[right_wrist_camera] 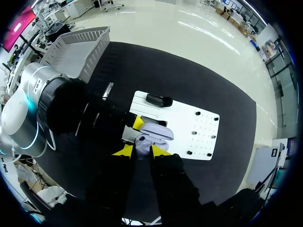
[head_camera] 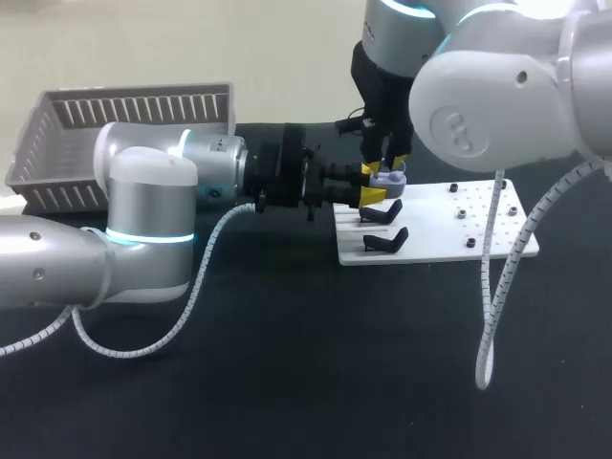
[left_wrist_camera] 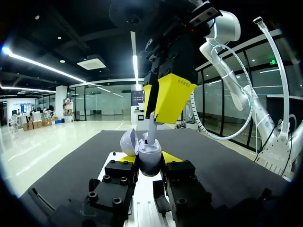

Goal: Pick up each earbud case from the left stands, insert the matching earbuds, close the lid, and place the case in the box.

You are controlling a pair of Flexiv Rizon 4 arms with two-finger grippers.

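Observation:
A lavender earbud case point(left_wrist_camera: 150, 163) with its lid point(left_wrist_camera: 128, 142) open is held upright over the white stand board point(head_camera: 449, 229). My left gripper point(left_wrist_camera: 149, 161) is shut on the case's sides and reaches in level from the left point(head_camera: 371, 194). My right gripper point(right_wrist_camera: 141, 151) hangs straight down over the case, shut on a pale earbud point(right_wrist_camera: 140, 141). In the left wrist view the earbud point(left_wrist_camera: 151, 130) stands with its lower end inside the case's open body, and the right gripper's yellow fingers point(left_wrist_camera: 170, 97) are just above it. In the head view the right gripper point(head_camera: 387, 164) stands right over the case point(head_camera: 389, 179).
Two empty black stands point(head_camera: 381, 212) point(head_camera: 386, 239) sit on the board's left part, nearer than the case. A grey slatted basket point(head_camera: 124, 115) stands at the back left. My right arm's white cable point(head_camera: 492, 287) hangs down across the board's right end.

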